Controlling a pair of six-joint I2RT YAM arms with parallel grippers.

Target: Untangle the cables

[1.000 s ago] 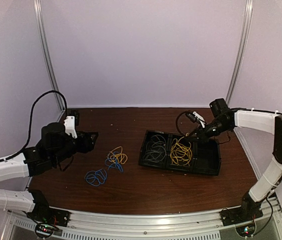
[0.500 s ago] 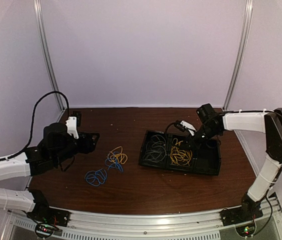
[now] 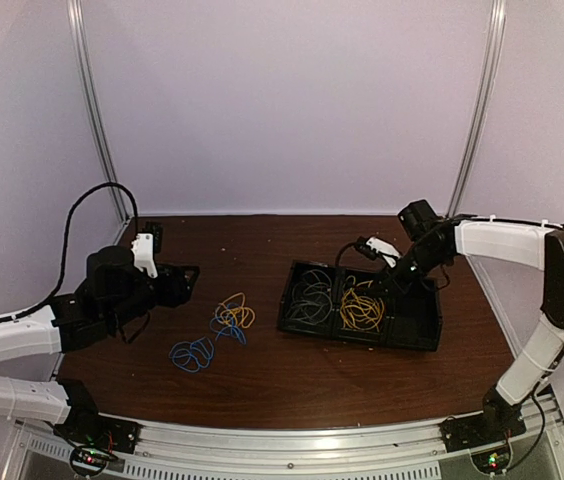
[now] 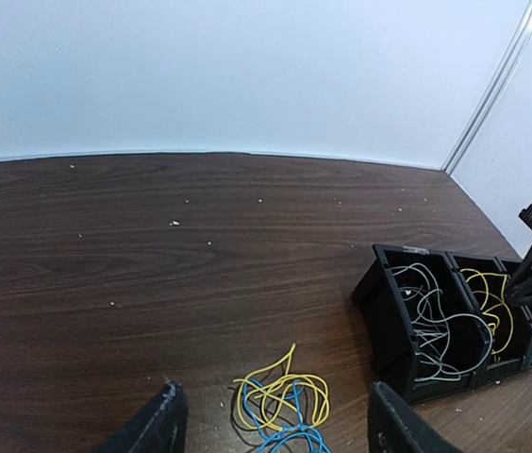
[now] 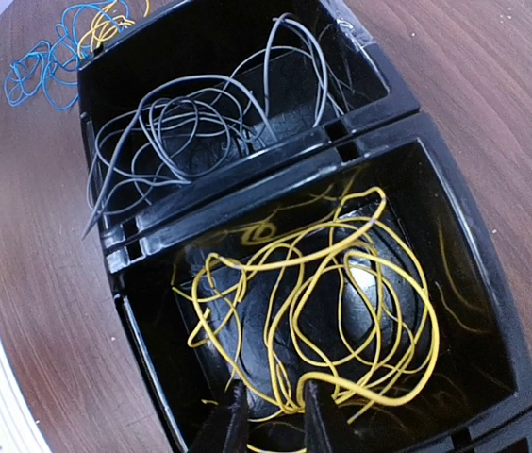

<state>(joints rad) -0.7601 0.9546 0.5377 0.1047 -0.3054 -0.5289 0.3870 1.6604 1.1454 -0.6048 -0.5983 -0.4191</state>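
A tangle of yellow and blue cables point(image 3: 233, 318) lies on the table, with a blue bundle point(image 3: 192, 353) next to it. The tangle also shows in the left wrist view point(image 4: 280, 408). My left gripper point(image 3: 184, 280) is open and empty, left of the tangle; its two fingertips frame the tangle in the wrist view point(image 4: 275, 415). Yellow cables point(image 5: 327, 293) lie in the middle compartment of a black tray point(image 3: 292, 312), and grey cables point(image 5: 181, 123) in its left one. My right gripper point(image 3: 384, 283) hangs just above the yellow cables. In its wrist view the right gripper point(image 5: 271, 401) has its jaws a narrow gap apart, with yellow strands between them.
The tray's right compartment point(image 3: 417, 318) holds no cable that I can see. Metal frame posts point(image 3: 92, 110) stand at the back corners. A thick black arm cable point(image 3: 72, 215) loops above the left arm. Small crumbs dot the brown table point(image 4: 172, 223).
My right gripper dipped into the middle compartment with the yellow cables, then rose a little to the right. The yellow bundle now rests in the compartment. The left arm has barely moved.
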